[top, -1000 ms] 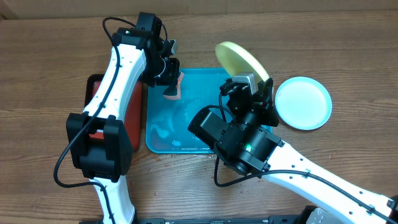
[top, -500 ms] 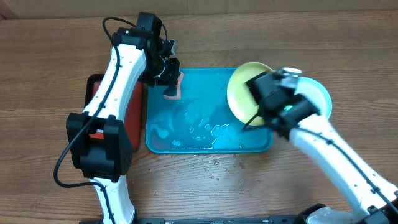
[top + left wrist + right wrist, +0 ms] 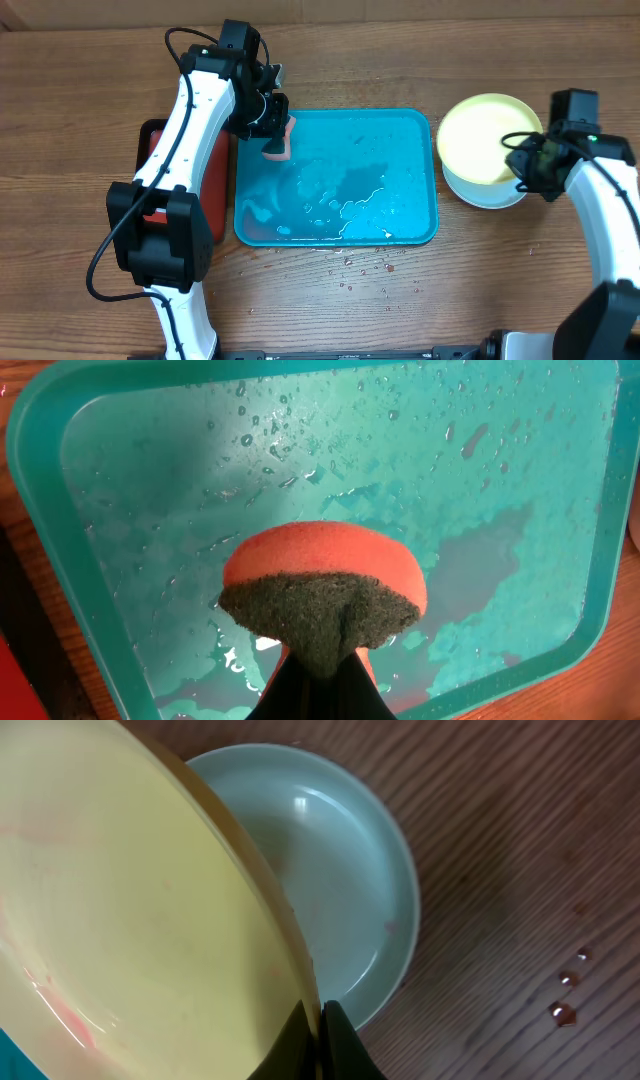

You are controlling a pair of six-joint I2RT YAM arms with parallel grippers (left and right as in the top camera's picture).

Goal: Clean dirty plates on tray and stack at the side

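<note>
The yellow-green plate (image 3: pixel 120 920) is tilted over the pale mint plate (image 3: pixel 350 890), which lies on the wooden table (image 3: pixel 80 120) just right of the wet turquoise tray (image 3: pixel 433 170). The right gripper (image 3: pixel 320 1030) has its fingers pinched tight on the yellow-green rim. The left gripper (image 3: pixel 318 678) clamps an orange sponge (image 3: pixel 320 560) — dark scouring face up toward the wrist camera — above the tray's far-left part.

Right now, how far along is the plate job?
Done: the turquoise rectangular plastic tray holds only water; a pale mint-blue round plate lies beside it. In hand: the right tool grips the yellow-green round plate by its rim, tilted over the mint one. Left: setting it down. The left tool holds an orange sponge.
</note>
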